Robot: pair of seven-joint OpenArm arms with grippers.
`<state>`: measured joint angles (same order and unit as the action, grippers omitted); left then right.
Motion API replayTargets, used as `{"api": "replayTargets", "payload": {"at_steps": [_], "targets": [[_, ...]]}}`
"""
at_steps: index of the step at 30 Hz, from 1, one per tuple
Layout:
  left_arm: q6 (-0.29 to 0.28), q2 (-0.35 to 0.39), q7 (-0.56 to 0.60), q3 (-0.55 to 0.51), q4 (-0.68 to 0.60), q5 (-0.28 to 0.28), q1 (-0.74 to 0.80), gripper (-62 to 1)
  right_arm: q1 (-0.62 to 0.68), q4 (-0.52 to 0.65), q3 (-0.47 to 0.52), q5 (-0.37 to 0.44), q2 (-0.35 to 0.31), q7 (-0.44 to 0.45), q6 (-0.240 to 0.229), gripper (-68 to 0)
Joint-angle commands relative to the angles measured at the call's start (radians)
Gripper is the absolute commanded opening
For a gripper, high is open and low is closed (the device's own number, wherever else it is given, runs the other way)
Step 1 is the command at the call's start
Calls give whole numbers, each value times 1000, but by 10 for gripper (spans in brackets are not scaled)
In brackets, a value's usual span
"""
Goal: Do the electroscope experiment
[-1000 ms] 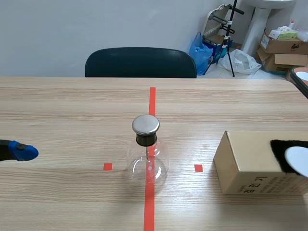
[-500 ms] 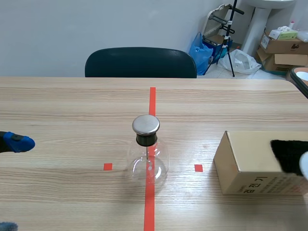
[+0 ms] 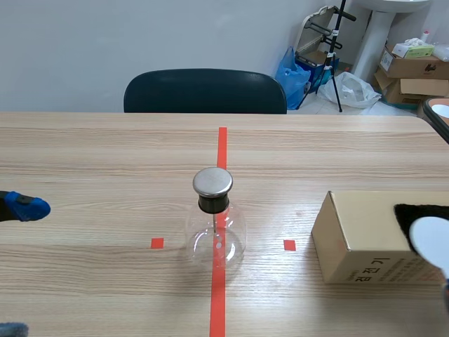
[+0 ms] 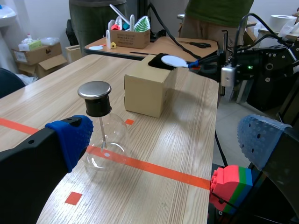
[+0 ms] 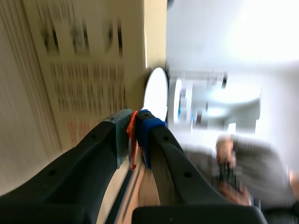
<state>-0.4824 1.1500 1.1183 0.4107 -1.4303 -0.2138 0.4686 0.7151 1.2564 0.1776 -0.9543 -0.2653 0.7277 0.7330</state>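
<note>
1. A pale wall and a dark chair stand behind a long wooden bench. Cardboard boxes, a blue bag and a tripod crowd the far corner of the room.
2. We see an orange-red tape line down the middle of the bench, with a small tape square on either side of it.
3. The electroscope is a clear glass flask with a black neck and a flat metal cap. It stands upright on the tape line, between the two squares. In the left wrist view a thin rod hangs from the cap into the flask.
4. A cardboard box lies on the bench on the right arm's side, well apart from the electroscope. A black cloth rests on top of it.
5. The right gripper is pressed together on a white disc, pinching its thin orange handle between the pads. In its own view the disc shows edge-on just ahead of the fingertips, beside the printed side of the box.
6. From the left wrist view we find the disc over the black cloth. We cannot tell whether the two touch.
7. The left gripper is spread wide, with nothing between its blue pads. It is raised above the left side of the bench. The electroscope is ahead of it, nearer one finger than the other.
8. A red, green and blue block sits past the bench's edge, near the other finger.
</note>
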Motion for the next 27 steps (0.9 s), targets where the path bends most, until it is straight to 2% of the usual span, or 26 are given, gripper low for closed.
{"api": "replayTargets", "payload": {"at_steps": [1, 3, 4, 5, 8, 9, 10, 13, 14, 17, 18, 19, 22, 23, 26, 27], "targets": [[-2, -2, 14, -8, -7, -19, 2, 14, 9, 34, 1, 28, -8, -92, 50, -658], [-2, -2, 9, -8, -6, -37, 2, 14, 12, 35, 1, 30, -7, -234, 50, -658], [-2, -2, 10, -8, -3, -37, 2, 14, 11, 34, 1, 20, -6, -274, 50, -658], [-2, -2, 10, -8, -3, -36, 2, 14, 11, 34, 1, 9, -6, -263, 50, -658], [-2, -2, 7, -8, -3, -36, 2, 14, 10, 34, -9, -4, -6, -62, 50, -658], [-2, -2, 8, -8, -3, -36, 2, 14, 11, 34, -12, -3, -6, -35, 50, -658], [-2, -2, 8, -8, -3, -36, 2, 14, 15, 34, -14, 1, -6, -63, 50, -658], [-2, -2, 8, -8, -3, -36, 2, 14, 21, 34, -13, 5, -6, -270, 50, -658], [-2, -2, 8, -8, -3, -36, 2, 14, 18, 34, -13, -3, -6, -272, 50, -658], [-2, -2, 8, -8, -3, -36, 2, 14, 8, 34, -18, -4, -6, -70, 50, -658], [-2, -2, 8, -8, -3, -36, 2, 14, 8, 34, -23, -3, -6, -56, 50, -658], [-2, -2, 8, -8, -3, -36, 2, 14, 11, 34, -23, -3, -4, -82, 50, -658], [-2, -2, 8, -8, -3, -36, 2, 14, 19, 30, -19, -5, 0, -265, 50, -658], [-2, -2, 8, -8, -3, -36, 2, 14, 18, 29, -19, -8, 0, -256, 50, -658], [-2, -2, 8, -8, -3, -36, 2, 14, 3, 29, -22, -9, 0, -93, 50, -658], [-2, -2, 8, -8, -3, -36, 2, 14, 2, 29, -22, -3, 0, -96, 50, -658]]}}
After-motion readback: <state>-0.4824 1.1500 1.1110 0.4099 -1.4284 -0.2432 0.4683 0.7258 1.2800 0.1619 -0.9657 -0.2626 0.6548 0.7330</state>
